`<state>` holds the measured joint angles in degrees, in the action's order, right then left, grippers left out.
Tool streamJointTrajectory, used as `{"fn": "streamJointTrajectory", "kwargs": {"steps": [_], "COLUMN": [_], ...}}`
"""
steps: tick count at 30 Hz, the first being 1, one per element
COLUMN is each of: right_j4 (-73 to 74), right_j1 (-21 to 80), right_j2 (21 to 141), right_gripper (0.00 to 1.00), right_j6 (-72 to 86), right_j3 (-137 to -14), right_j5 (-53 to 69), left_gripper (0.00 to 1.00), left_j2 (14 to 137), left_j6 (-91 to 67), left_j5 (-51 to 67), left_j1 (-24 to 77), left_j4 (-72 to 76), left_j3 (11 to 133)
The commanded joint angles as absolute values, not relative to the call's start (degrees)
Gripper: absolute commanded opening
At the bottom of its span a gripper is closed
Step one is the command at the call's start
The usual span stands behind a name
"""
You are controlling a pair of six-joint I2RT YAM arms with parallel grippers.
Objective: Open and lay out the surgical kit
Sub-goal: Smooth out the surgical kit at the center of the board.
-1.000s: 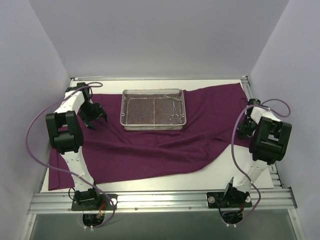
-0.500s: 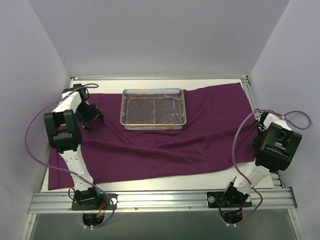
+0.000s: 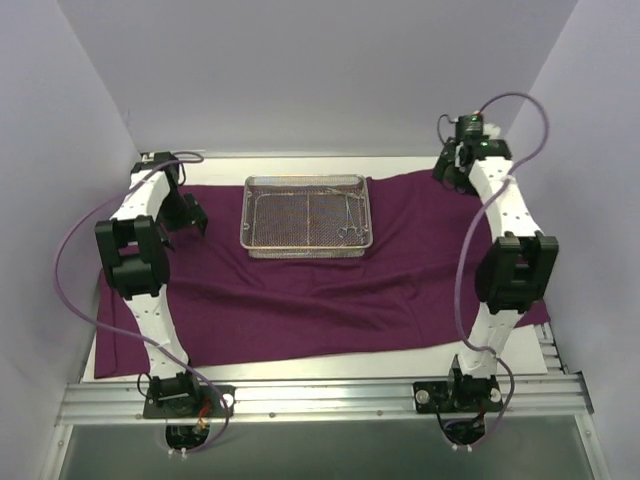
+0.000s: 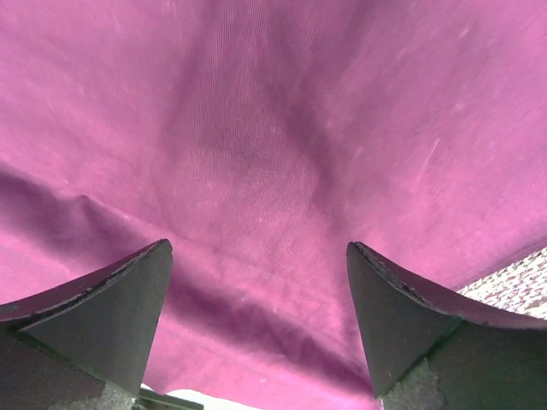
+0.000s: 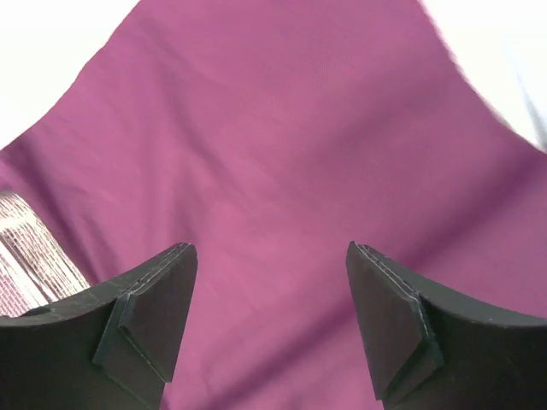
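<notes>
The surgical kit's dark purple cloth wrap (image 3: 400, 270) lies spread over the table. Its silver wire-mesh tray (image 3: 262, 243) sits on the cloth at the far middle. Thin metal scissor-like instruments (image 3: 349, 214) lie in the tray's right half. My left gripper (image 3: 188, 213) hovers low over the cloth left of the tray. In the left wrist view it (image 4: 256, 248) is open with only cloth (image 4: 273, 128) below. My right gripper (image 3: 448, 168) hangs above the cloth's far right corner. The right wrist view shows it (image 5: 269, 248) open over bare cloth (image 5: 282, 137).
White walls close in the left, back and right. A white table surface (image 3: 330, 362) shows in front of the cloth. A metal rail (image 3: 320, 400) with both arm bases runs along the near edge. A corner of the tray (image 4: 523, 278) shows in the left wrist view.
My right arm swung from the middle of the right side up to the far right corner and its jaws opened, leaving the cloth's right side spread flat. The left gripper drew back a little and opened wider.
</notes>
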<state>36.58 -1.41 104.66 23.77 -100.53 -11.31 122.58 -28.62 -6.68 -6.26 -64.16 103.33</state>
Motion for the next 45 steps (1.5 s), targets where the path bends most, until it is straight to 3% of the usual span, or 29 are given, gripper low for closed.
{"fn": "streamJointTrajectory", "kwargs": {"steps": [1, 8, 17, 24, 30, 38, 45], "right_j4": [39.38, 37.71, 35.07, 33.93, 33.05, 36.56, 35.33], "right_j1": [1.84, 5.09, 3.79, -4.91, -6.06, -7.03, -7.21], "right_j2": [117.49, 131.90, 140.62, 139.22, 138.07, 140.53, 138.16], "right_gripper": [0.73, 0.81, 0.81, 0.80, 0.79, 0.79, 0.79], "right_j6": [18.64, 15.83, 15.47, 18.63, 17.58, 19.42, 23.55], "right_j3": [-107.91, -118.29, -116.99, -105.76, -101.42, -106.61, -99.23], "right_j5": [-8.97, -5.28, -8.96, -11.51, -12.66, -11.34, -7.38], "left_gripper": [0.93, 0.95, 0.90, 0.89, 0.89, 0.91, 0.91], "left_j2": [124.10, 129.62, 139.03, 148.17, 155.30, 156.00, 157.06], "left_j6": [-27.43, -22.68, -23.64, -23.21, -21.97, -18.28, -15.74], "left_j5": [-12.29, -15.21, -16.26, -15.30, -13.98, -10.20, -6.07], "left_j1": [-5.45, -4.04, -1.94, -0.80, 1.30, 2.46, 2.11], "left_j4": [-68.02, -70.22, -73.39, -78.39, -82.17, -79.10, -76.56], "left_j3": [107.92, 114.07, 120.23, 131.56, 144.57, 147.30, 150.55]}}
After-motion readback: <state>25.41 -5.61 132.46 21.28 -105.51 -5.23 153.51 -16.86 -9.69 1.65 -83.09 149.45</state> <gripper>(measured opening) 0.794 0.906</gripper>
